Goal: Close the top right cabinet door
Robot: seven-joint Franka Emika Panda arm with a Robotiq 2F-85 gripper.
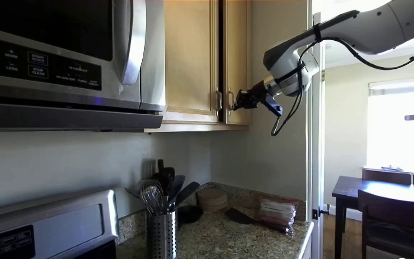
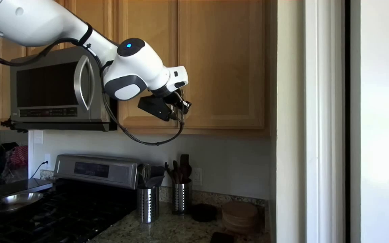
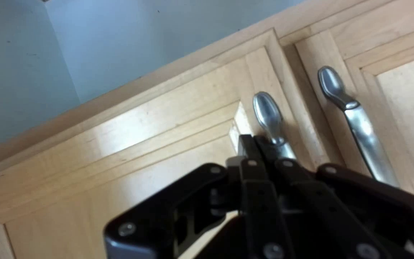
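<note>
The light maple top right cabinet door [image 1: 240, 54] hangs at 1 o'clock in an exterior view, its edge just apart from the matching wood door [image 1: 189, 57] at its 9 o'clock; the claw [image 3: 255, 142], clenched with fingertips [image 3: 246, 144] together, sits just beside the door's silver bar handle [image 3: 266, 110], contact impossible to tell; in that exterior view the white Panda arm [image 1: 368, 32] extends from 2 o'clock; toward 7 o'clock, a perforated steel utensil holder [image 1: 161, 235] stands on the granite countertop [image 1: 217, 237].

two cabinet handles [image 3: 268, 117], one gripper [image 3: 254, 139]; two utensil holders [image 2: 148, 205]
</note>
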